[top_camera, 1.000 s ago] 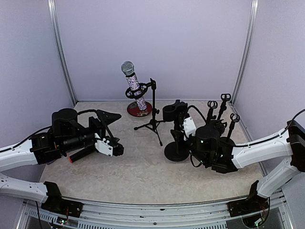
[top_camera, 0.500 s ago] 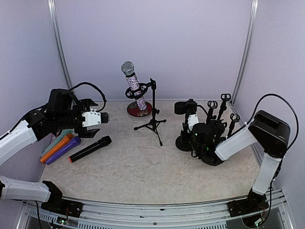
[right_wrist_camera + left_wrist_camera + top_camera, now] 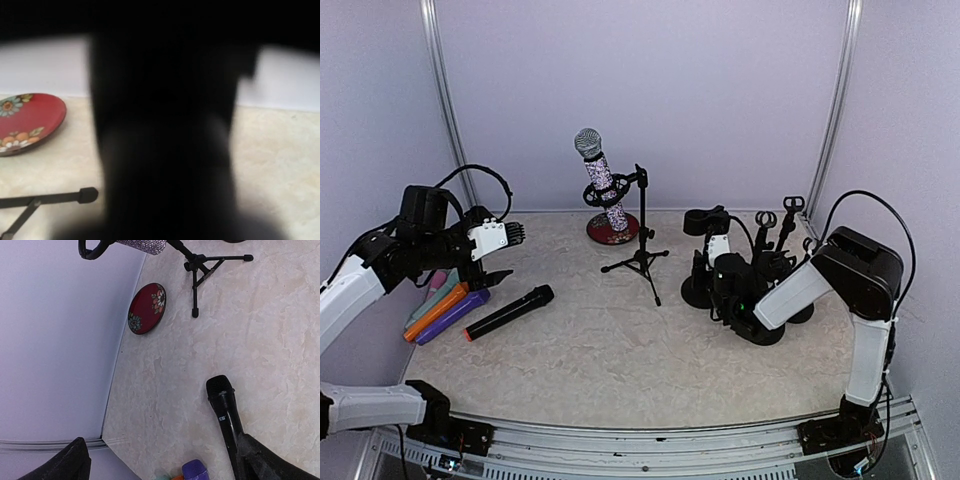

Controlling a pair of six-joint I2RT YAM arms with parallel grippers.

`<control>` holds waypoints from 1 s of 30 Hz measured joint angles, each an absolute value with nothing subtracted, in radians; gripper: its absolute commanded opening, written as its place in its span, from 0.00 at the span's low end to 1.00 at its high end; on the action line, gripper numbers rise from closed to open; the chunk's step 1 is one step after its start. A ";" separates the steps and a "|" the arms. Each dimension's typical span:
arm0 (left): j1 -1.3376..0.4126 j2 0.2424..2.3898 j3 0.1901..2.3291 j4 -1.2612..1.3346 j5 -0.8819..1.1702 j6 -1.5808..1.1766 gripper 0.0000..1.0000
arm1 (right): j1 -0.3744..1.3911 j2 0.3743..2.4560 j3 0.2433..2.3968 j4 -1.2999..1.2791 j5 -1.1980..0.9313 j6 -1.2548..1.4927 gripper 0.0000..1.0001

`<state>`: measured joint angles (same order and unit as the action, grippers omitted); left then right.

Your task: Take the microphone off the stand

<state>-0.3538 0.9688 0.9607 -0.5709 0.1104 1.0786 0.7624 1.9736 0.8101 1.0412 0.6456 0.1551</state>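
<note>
A black microphone (image 3: 510,311) lies flat on the table, left of centre; the left wrist view shows it (image 3: 225,410) just beside one finger. My left gripper (image 3: 508,254) hangs open above and left of it, holding nothing (image 3: 170,467). A sparkly microphone (image 3: 602,180) stands tilted in a ring holder on a black tripod stand (image 3: 612,230). My right gripper (image 3: 710,262) is against a black round-based stand (image 3: 698,292) with an empty clip on top. That stand's dark post (image 3: 165,150) fills the right wrist view and hides the jaws.
The black tripod stand (image 3: 640,255) sits mid-table, its foot (image 3: 87,195) near the right gripper. Several more black stands (image 3: 782,235) crowd the back right. Orange, purple and other coloured microphones (image 3: 445,305) lie by the left wall. A red flowered plate is close to the back wall.
My left arm has moved back to the left, leaving the black microphone on the table. The right arm has moved lower, and the round-based stand has shifted towards the back.
</note>
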 measured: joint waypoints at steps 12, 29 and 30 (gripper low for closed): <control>-0.342 1.086 1.113 -0.676 0.192 0.887 0.99 | 0.775 1.759 0.728 0.898 0.630 0.294 1.00; -0.293 1.179 1.242 -0.749 0.341 0.692 0.99 | 1.118 1.309 0.611 0.539 0.832 0.464 1.00; -0.281 1.180 1.247 -0.749 0.357 0.678 0.98 | 1.126 1.307 0.649 0.510 0.830 0.444 1.00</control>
<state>-0.2806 1.1797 1.2472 -0.7490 0.3573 0.6785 1.1259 1.3071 0.6491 0.5098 0.8299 0.4438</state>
